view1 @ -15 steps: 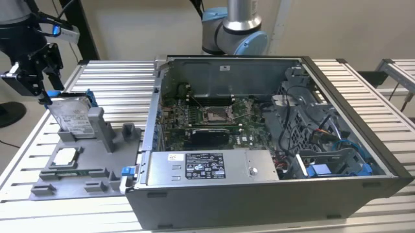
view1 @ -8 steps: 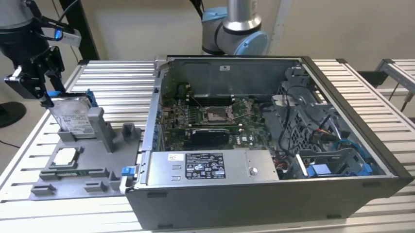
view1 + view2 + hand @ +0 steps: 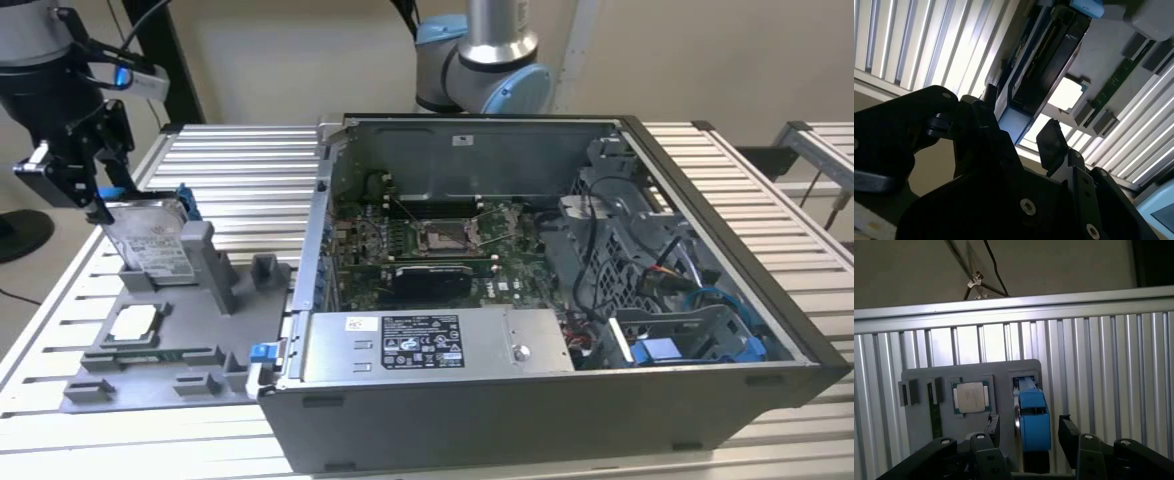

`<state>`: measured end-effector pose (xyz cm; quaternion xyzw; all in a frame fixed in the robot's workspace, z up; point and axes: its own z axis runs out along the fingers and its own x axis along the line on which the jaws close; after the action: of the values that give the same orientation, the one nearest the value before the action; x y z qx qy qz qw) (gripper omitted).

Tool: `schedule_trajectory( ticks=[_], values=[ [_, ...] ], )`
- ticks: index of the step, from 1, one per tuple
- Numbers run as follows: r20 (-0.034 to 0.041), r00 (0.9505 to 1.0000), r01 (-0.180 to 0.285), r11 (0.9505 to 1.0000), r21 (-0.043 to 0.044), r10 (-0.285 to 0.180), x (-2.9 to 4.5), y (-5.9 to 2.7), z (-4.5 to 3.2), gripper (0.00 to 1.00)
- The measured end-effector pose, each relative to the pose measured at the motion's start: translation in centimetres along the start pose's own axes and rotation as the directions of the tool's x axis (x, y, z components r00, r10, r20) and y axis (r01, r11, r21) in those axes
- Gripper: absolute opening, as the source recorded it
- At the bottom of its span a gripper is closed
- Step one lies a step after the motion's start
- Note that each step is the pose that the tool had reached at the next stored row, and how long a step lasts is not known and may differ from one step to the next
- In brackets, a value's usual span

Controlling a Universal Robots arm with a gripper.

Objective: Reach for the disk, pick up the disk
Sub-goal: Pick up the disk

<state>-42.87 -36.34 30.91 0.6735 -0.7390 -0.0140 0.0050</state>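
Observation:
The disk (image 3: 150, 247) stands upright on edge in a slot of the grey holder plate (image 3: 187, 345), at the exterior view's left, its white label facing the camera and a blue bracket along its edges. My gripper (image 3: 104, 205) hangs just above the disk's top end, open. In the first wrist view the disk (image 3: 1032, 422) is seen edge-on, its blue bracket between my two black fingers (image 3: 1067, 432) with a gap on each side. The second wrist view shows the disk (image 3: 1046, 60) beyond the open gripper (image 3: 1021, 125).
A small square processor chip (image 3: 134, 322) (image 3: 970, 396) lies flat in the holder plate beside the disk. An open computer case (image 3: 534, 300) with board, cables and a power supply box fills the slatted metal table's middle. The arm's base (image 3: 481, 60) stands behind it.

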Motion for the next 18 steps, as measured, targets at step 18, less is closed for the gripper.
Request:
schedule_trajectory(
  ticks=[18],
  values=[
    [-0.0002, 1.0000, 0.001, 1.0000, -0.0002, -0.001, -0.06, -0.01, 0.79, 1.00]
  ],
)
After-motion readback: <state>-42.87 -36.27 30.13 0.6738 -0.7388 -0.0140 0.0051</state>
